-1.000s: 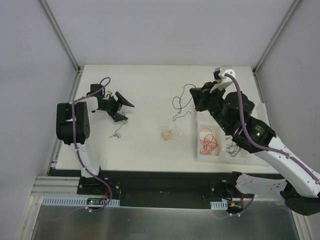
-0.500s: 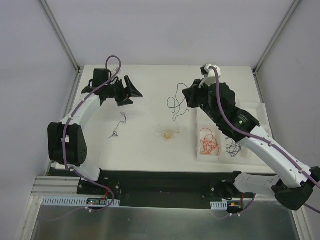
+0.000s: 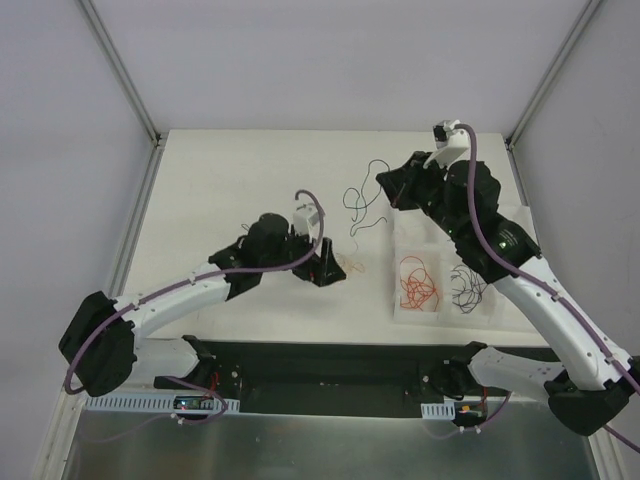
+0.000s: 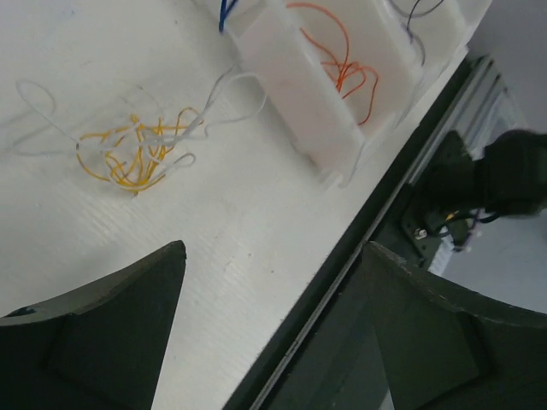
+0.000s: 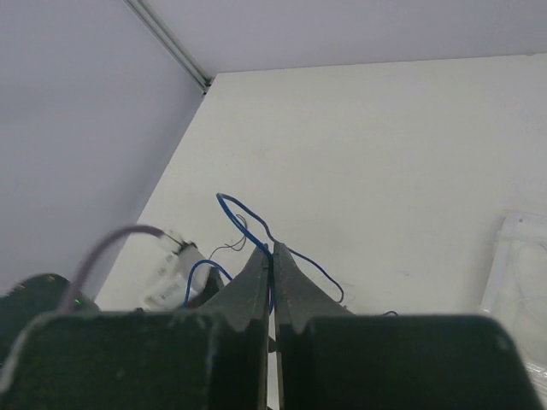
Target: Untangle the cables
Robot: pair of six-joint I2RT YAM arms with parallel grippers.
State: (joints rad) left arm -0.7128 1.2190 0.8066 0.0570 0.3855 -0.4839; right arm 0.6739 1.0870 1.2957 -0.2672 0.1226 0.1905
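Left wrist: yellow-pale cables just beyond wide-spread left gripper

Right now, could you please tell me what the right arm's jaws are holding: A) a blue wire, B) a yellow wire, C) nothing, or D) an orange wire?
A: in the right wrist view the right arm's jaws are pinched shut on a blue wire that loops out above them.
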